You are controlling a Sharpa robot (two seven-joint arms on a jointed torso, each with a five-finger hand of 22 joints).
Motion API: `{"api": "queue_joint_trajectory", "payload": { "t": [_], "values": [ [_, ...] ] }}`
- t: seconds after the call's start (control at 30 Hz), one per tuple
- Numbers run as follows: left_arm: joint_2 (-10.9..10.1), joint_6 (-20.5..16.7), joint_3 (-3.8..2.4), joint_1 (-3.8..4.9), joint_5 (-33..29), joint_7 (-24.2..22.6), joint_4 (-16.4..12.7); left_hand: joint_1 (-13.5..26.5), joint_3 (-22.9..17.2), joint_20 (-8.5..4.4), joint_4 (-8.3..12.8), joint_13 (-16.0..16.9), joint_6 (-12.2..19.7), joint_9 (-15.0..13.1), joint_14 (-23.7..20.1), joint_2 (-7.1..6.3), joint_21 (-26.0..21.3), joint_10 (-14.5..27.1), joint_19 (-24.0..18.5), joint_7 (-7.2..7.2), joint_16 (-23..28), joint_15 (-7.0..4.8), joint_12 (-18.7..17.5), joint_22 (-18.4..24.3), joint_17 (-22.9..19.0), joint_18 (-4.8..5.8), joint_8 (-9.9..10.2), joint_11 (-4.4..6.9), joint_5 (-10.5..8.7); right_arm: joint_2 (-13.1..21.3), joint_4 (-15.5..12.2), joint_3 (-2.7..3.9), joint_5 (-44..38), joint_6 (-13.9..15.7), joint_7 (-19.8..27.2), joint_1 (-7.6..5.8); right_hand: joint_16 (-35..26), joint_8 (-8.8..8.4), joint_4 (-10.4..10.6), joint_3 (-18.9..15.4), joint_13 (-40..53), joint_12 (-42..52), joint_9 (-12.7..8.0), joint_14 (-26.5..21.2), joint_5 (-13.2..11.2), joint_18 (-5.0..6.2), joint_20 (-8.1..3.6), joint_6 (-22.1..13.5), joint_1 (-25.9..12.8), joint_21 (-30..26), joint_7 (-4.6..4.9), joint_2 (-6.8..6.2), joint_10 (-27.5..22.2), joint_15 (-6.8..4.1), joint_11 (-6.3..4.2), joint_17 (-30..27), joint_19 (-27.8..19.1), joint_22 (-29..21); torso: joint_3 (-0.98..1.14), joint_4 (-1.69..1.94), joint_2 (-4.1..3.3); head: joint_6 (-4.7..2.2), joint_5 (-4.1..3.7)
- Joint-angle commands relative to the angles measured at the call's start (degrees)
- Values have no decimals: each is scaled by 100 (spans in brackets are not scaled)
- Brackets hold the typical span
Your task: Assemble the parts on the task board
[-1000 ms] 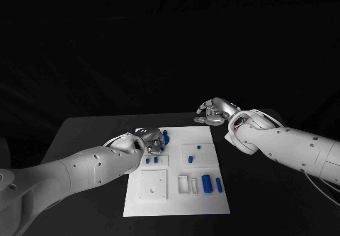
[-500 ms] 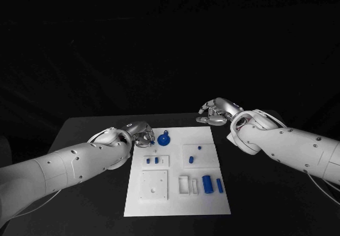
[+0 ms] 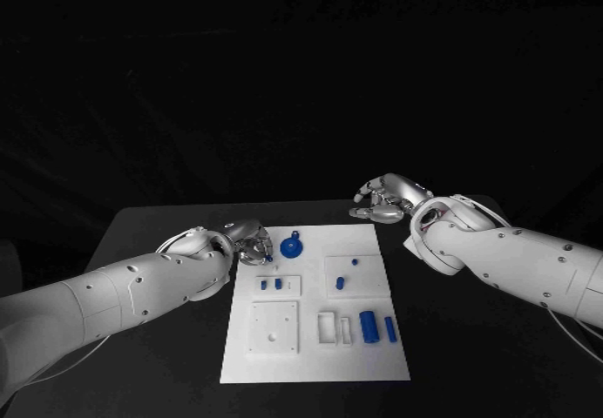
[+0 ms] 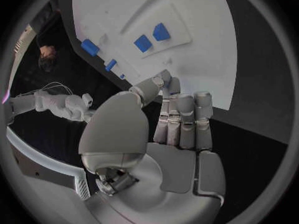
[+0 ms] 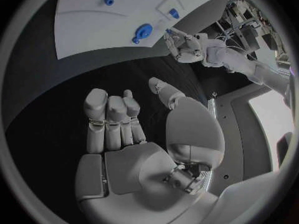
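Left hand [image 3: 247, 240] at far-left corner of task board [image 3: 315, 370], fingers curled, small blue part held. Right hand [image 3: 383, 198] beyond far-right corner, curled, empty. Round blue part [image 3: 292, 249] nr left hand.

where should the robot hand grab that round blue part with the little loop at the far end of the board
Probably by the rim of the round blue disc-shaped part, pinched across its width from above. It lies flat on the white task board, so its sides are low; the small loop looks too thin to hold. The left robot hand is beside it, nearest.
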State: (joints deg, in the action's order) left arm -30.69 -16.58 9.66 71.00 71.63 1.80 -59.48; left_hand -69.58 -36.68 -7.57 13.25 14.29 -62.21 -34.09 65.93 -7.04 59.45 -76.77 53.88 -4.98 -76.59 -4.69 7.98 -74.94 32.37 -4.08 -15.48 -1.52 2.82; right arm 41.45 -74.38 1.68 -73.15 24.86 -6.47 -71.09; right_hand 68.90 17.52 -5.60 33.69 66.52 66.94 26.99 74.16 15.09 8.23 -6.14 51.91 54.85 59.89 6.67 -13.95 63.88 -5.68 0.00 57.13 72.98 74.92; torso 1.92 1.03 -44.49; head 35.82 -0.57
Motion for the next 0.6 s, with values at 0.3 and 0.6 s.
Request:
{"api": "queue_joint_trajectory", "payload": {
  "t": [0.3,0.6],
  "values": [
    [157,108,8,-128,-143,-59,129,62,-18,-220,-7,2,-30,-2,28,50,33,-48,11,-13,-33,-9,10,-90,-12,-227,-28,-7,28,-19,6,3,-33,-56,33,1,-20,-27,-1,-33,-10,23,9,29,26,677,-38,47,63,-35,41,18,-230,-3,60,7,-3,37,12,-16,-5,36,-6],
    [187,121,14,-148,-143,-70,181,67,-18,-224,-4,2,-31,0,32,59,36,-53,14,-13,-37,-10,8,-90,-13,-226,-27,-5,29,-23,5,3,-36,-56,32,1,-20,-27,-1,-32,-11,24,9,30,25,677,-38,47,65,-36,41,20,-231,-3,60,7,-3,37,16,-14,-1,36,-12]
  ]
}}
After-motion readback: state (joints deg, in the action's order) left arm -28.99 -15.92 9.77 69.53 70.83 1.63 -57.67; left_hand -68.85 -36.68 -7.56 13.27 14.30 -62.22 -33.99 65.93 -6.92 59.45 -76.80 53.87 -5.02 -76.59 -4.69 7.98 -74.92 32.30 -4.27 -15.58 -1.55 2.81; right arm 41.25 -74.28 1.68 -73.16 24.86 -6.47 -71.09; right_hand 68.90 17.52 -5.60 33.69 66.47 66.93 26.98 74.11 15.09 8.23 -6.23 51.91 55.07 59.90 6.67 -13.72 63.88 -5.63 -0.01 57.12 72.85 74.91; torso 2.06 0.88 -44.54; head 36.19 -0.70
